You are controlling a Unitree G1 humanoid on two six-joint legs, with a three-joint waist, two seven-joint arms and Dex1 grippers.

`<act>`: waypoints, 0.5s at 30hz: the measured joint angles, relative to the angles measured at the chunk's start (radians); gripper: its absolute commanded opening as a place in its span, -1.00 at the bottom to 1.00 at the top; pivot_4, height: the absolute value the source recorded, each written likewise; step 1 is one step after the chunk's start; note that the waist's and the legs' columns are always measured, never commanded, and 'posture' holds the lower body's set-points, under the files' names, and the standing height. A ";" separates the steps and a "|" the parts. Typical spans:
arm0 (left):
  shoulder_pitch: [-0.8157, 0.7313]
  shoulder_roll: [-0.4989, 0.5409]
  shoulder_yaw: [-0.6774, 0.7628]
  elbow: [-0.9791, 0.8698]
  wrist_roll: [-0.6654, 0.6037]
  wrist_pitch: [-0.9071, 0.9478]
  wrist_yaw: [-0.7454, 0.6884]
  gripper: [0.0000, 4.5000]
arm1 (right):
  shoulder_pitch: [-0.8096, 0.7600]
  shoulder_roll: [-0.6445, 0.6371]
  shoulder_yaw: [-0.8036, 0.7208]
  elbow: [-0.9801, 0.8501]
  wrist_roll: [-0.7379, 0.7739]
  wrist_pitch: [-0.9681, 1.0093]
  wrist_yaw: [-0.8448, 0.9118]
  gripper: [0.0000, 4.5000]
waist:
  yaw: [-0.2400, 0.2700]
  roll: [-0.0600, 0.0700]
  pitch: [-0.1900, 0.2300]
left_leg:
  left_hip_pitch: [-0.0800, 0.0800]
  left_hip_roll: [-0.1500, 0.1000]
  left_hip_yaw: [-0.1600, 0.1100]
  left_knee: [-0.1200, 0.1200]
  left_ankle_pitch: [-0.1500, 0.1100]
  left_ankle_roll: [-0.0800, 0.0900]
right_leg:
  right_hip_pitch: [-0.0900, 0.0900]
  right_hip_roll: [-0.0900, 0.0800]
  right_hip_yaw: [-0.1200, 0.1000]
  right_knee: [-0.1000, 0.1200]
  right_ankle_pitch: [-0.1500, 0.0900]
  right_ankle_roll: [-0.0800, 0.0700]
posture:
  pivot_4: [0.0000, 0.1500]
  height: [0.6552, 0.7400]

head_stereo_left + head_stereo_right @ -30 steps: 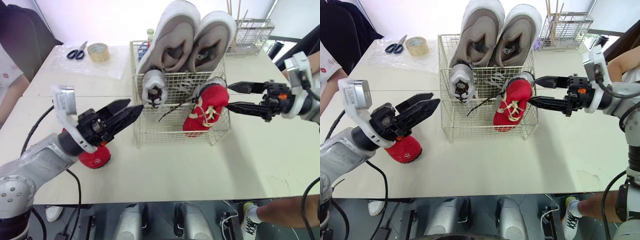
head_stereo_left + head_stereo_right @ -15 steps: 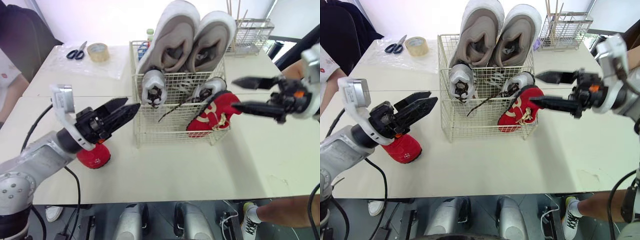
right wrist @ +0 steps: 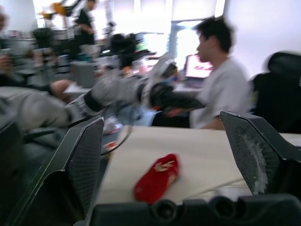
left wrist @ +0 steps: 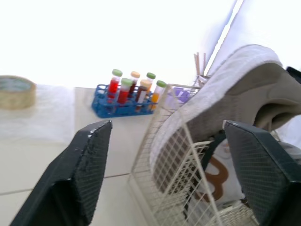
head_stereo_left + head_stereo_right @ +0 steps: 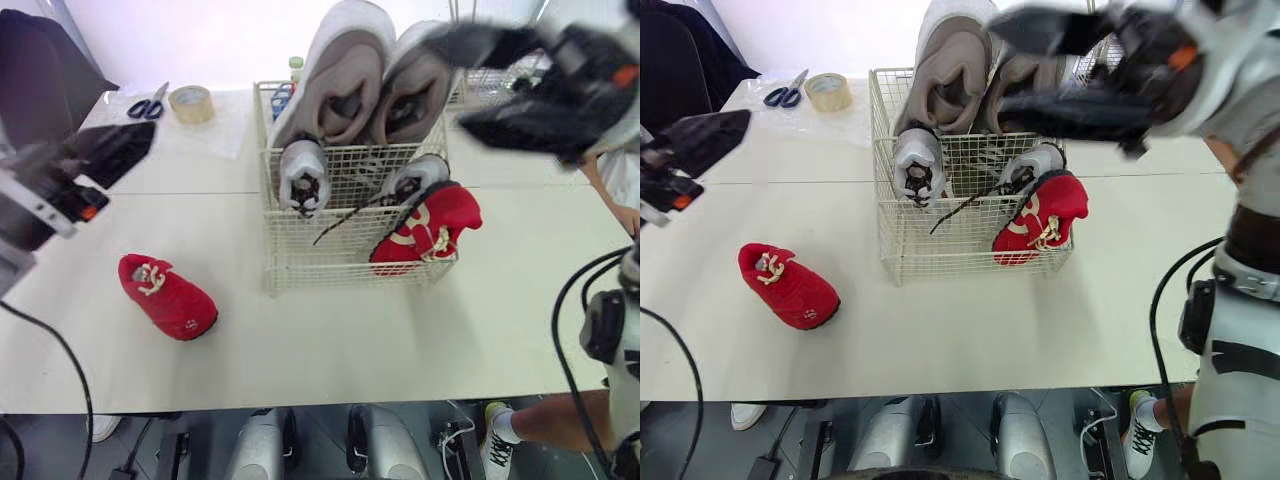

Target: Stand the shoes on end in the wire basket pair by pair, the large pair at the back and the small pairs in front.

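Both wide open, empty: L fingers (image 4: 84,169), R fingers (image 3: 256,150) | red shoe (image 5: 168,298) on table (image 5: 330,340) | person (image 3: 221,94) bkgd

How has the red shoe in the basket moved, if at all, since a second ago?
Yes: the red shoe has tipped from upright toward the right wall of the wire basket.

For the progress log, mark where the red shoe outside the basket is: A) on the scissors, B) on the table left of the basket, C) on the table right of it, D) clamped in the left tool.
B: the red shoe lies on the table left of the wire basket, untouched.
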 measured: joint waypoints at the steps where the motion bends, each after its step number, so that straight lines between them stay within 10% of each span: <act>1: 0.056 0.000 0.049 0.011 0.005 0.025 0.007 0.98 | 0.000 0.014 0.028 -0.005 -0.009 -0.002 0.025 1.00 | -0.005 0.000 0.000 | 0.000 0.000 0.000 0.000 0.000 0.000 | 0.000 0.000 0.000 0.000 0.000 0.000 | 1.00 0.93; 15: 0.770 -0.169 0.404 0.056 -0.238 0.294 0.061 0.98 | 0.035 0.081 0.194 -0.046 -0.177 -0.201 0.264 1.00 | -0.003 -0.004 -0.001 | 0.000 0.001 -0.004 -0.001 -0.005 -0.002 | -0.005 -0.004 -0.001 -0.003 0.000 -0.010 | 1.00 0.93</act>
